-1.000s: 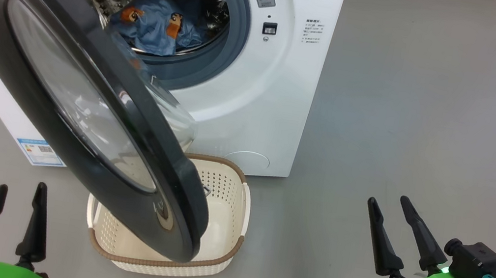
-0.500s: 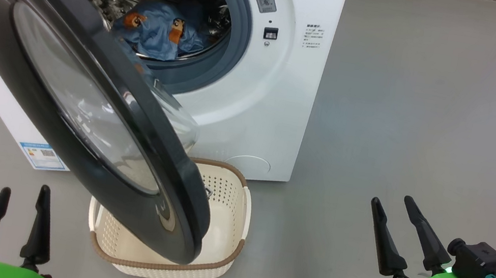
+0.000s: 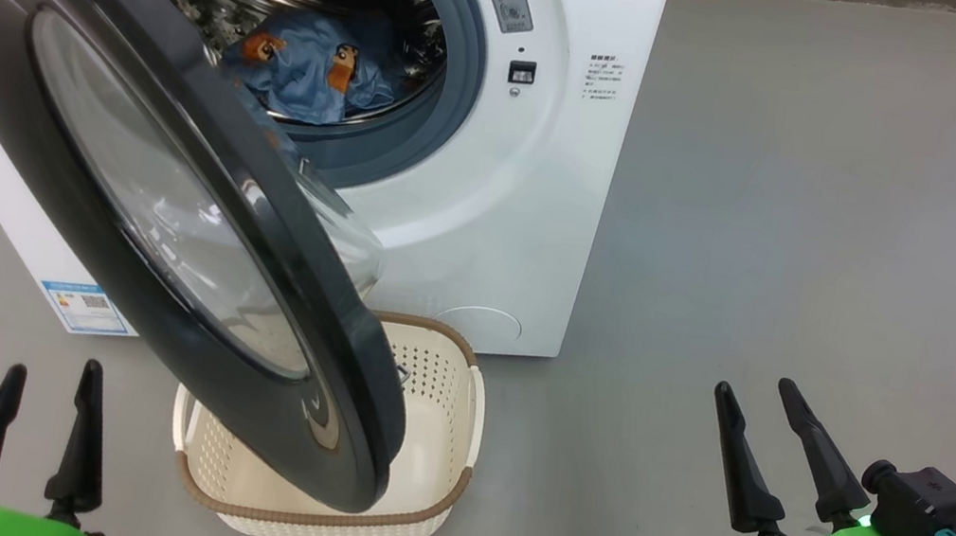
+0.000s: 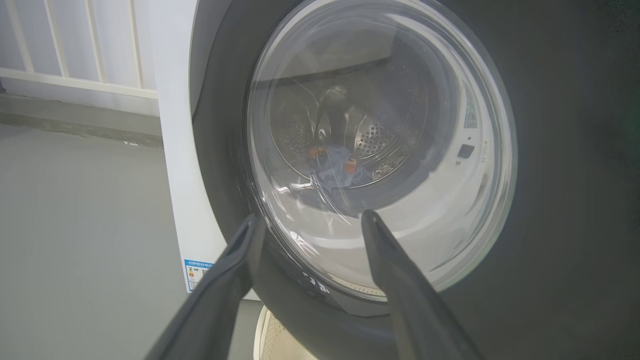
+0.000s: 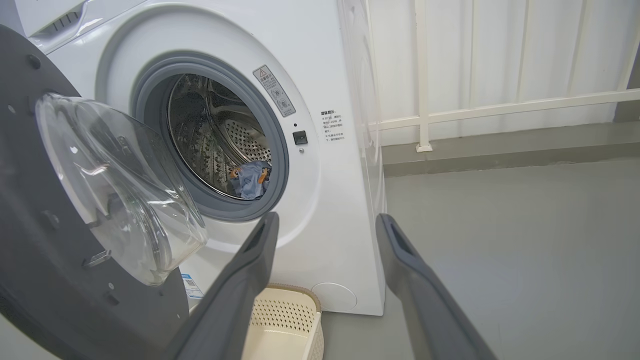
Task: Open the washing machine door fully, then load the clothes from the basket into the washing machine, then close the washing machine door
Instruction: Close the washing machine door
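Head view: against the frame 1 second earlier, the whole scene sits slightly lower and to the right, which indicates camera movement, not movement of the objects. The washing machine door [image 3: 163, 199] shows no change of angle relative to the washing machine [image 3: 487, 212]; it stands wide open, its lower edge hanging over the basket [image 3: 330, 534]. What shows of the basket interior holds no garments. The clothes [image 3: 307, 78] lie inside the drum. Judgement: loading is complete and only door closing remains. The left end effector [image 3: 57, 366] and the right end effector [image 3: 753, 384] hover above the floor [image 3: 831, 218], fingers apart, holding nothing. Left wrist view: the left end effector [image 4: 312, 215] faces the outer side of the door, fingers spread and apparently clear of it; the clothes show through the glass. Right wrist view: the right end effector [image 5: 327, 216] points at the machine front, fingers spread, well apart from the door's inner side.
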Available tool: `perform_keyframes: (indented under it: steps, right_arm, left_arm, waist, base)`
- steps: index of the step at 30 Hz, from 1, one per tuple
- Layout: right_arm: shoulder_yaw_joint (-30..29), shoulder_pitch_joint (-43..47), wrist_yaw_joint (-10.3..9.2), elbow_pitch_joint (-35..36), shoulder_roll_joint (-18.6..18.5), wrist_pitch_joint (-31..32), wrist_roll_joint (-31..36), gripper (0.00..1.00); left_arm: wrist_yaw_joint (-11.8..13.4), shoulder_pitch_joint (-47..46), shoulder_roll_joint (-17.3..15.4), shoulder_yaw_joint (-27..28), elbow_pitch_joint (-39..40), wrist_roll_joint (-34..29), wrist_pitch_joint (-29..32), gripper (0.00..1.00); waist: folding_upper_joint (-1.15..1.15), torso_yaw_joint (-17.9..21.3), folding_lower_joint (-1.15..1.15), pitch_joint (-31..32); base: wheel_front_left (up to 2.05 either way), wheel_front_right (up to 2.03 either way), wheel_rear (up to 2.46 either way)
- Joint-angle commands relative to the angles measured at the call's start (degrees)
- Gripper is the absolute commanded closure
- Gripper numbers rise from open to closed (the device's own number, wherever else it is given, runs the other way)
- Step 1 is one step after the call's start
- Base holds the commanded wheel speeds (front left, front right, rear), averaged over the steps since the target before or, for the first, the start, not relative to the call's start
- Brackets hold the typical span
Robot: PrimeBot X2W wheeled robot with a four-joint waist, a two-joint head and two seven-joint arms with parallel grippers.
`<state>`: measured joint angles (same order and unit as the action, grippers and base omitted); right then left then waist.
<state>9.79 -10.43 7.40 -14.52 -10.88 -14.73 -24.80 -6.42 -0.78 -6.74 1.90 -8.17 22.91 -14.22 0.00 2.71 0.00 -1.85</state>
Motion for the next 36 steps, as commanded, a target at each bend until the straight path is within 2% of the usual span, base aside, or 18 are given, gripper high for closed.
perform_keyframes:
  steps: [1,10,11,12,13,15,17,30,36]
  right_arm:
    - [1.2,-1.0,0.09,1.4,-0.6,-0.3,0.0,0.00]
    - [1.3,-1.0,0.09,1.8,-0.6,-0.3,0.1,0.00]
    - [1.4,-0.9,0.09,1.9,-0.5,-0.3,0.2,0.09]
    - [1.4,-0.9,0.09,2.1,-0.5,-0.3,0.2,0.25]
    - [1.3,-0.9,0.09,2.2,-0.5,-0.3,0.2,0.51]
    - [1.3,-0.9,0.09,2.4,-0.6,-0.3,0.2,0.69]
    - [1.3,-0.9,0.09,2.6,-0.5,-0.3,0.2,1.00]
    - [5.1,-4.6,0.09,5.7,0.5,-0.3,0.0,1.00]
    - [5.8,-6.4,0.09,11.8,1.2,-0.3,1.7,1.00]
  left_arm:
    - [-0.3,-0.2,-0.9,2.1,1.2,-0.4,-0.8,0.00]
    - [-0.4,0.0,-0.7,1.8,1.1,-0.4,-0.8,0.00]
    - [-0.4,0.0,-0.7,1.8,1.1,-0.3,-0.8,0.00]
    - [-0.4,0.0,-0.7,1.7,1.1,-0.3,-0.8,0.00]
    - [-0.4,-0.1,-0.6,1.6,1.1,-0.3,-0.8,0.00]
    - [-0.4,-0.1,-0.6,1.5,1.1,-0.2,-0.8,0.00]
    - [-0.5,-0.2,-0.5,1.3,0.9,-0.2,-0.8,0.00]
    - [-0.6,-0.5,-0.3,0.6,0.1,0.4,-0.8,0.00]
    - [-0.7,-0.3,-0.4,0.5,-0.3,0.6,-0.8,0.00]
  waist:
    - [0.00,0.0,0.00,0.1]
    - [0.00,-0.5,0.00,0.1]
    - [0.00,-0.7,0.00,0.1]
    - [0.00,-0.9,0.00,0.1]
    - [0.00,-1.2,0.00,0.1]
    - [0.00,-1.9,0.00,0.1]
    - [0.00,-2.7,0.00,0.1]
    - [0.00,-9.8,0.00,0.7]
    - [0.00,-12.9,0.00,1.5]
  base:
    - [0.00,0.00,0.00]
    - [0.00,0.00,0.00]
    - [0.00,0.00,0.00]
    - [0.00,0.00,0.00]
    - [0.00,0.00,0.00]
    - [0.00,0.00,0.00]
    - [0.00,0.00,0.00]
    - [0.00,0.00,0.00]
    - [0.00,0.00,0.00]
